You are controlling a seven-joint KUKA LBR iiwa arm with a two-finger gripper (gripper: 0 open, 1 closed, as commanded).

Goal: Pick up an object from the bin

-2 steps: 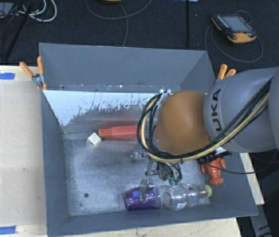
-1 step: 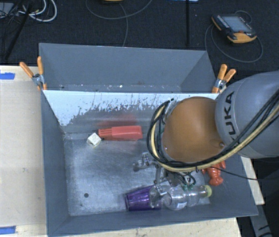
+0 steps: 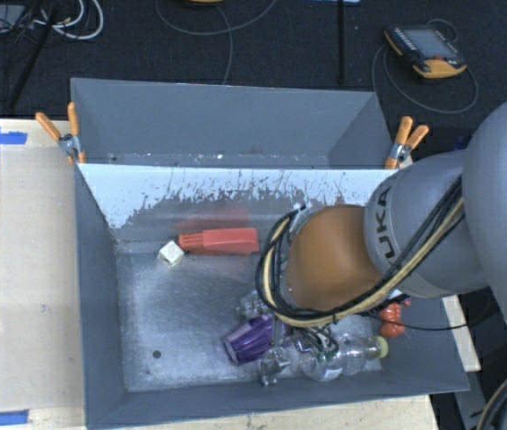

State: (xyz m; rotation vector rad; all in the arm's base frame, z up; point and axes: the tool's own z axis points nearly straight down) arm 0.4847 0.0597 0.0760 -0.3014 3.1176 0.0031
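- The claw (image 3: 273, 340) sits low in the bin's front right part, under the arm's orange wrist cover (image 3: 325, 258) and its loops of black and yellow cable. It is too hidden by these to tell whether it is open, closed or gripping anything.
- The grey metal bin (image 3: 137, 321) has sloping walls and a scuffed floor. Its left half is mostly bare.
- A clear plastic bottle (image 3: 348, 356) lies on its side near the front wall, just right of the claw and partly under the cables.
- A red block (image 3: 222, 240), long and flat, lies toward the back of the floor, left of the orange cover and well apart from the claw.
- A purple thing (image 3: 246, 340), short and roughly tube-shaped, lies right against the claw on its left. It is the thing nearest the claw, though I cannot tell whether they touch.
- Small orange pieces (image 3: 392, 319) lie by the right wall, beyond the bottle.
- A white cube (image 3: 171, 253) sits just beside the red block's left end.
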